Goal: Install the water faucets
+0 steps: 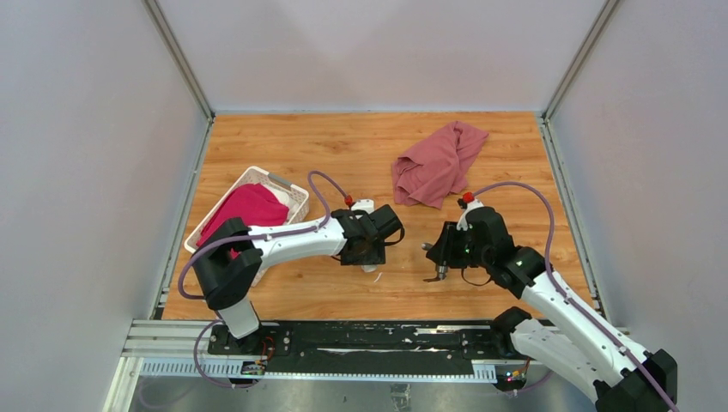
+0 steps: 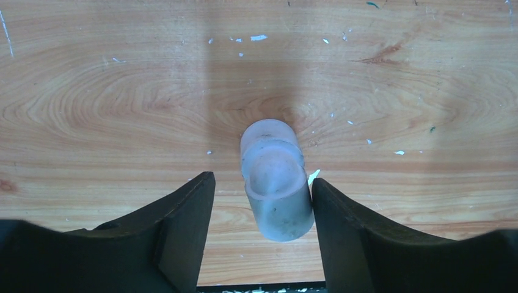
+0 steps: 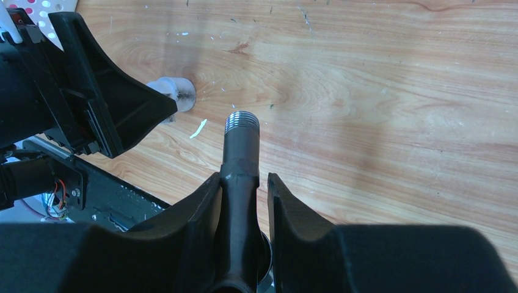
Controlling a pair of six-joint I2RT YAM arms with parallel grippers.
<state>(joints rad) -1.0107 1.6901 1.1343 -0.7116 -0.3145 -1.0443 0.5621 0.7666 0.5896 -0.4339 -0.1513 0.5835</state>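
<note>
The stubby white fitting [image 2: 275, 183] lies tilted on the wooden table between the fingers of my left gripper [image 2: 262, 180]. It rests against the right finger, with a clear gap to the left one, so the jaws are open. It also shows in the top view [image 1: 371, 268] and in the right wrist view [image 3: 174, 93]. My right gripper [image 3: 244, 177] is shut on the dark grey tap [image 3: 241, 143] and holds it above the table, threaded silver end pointing forward toward the left gripper [image 3: 104, 104]. In the top view the two grippers [image 1: 371, 256] [image 1: 439, 257] face each other a short way apart.
A dusty-red cloth [image 1: 438, 163] lies crumpled at the back right. A white slatted basket [image 1: 288, 193] with magenta fabric [image 1: 249, 210] stands at the left. The black base rail [image 1: 360, 335] runs along the near edge.
</note>
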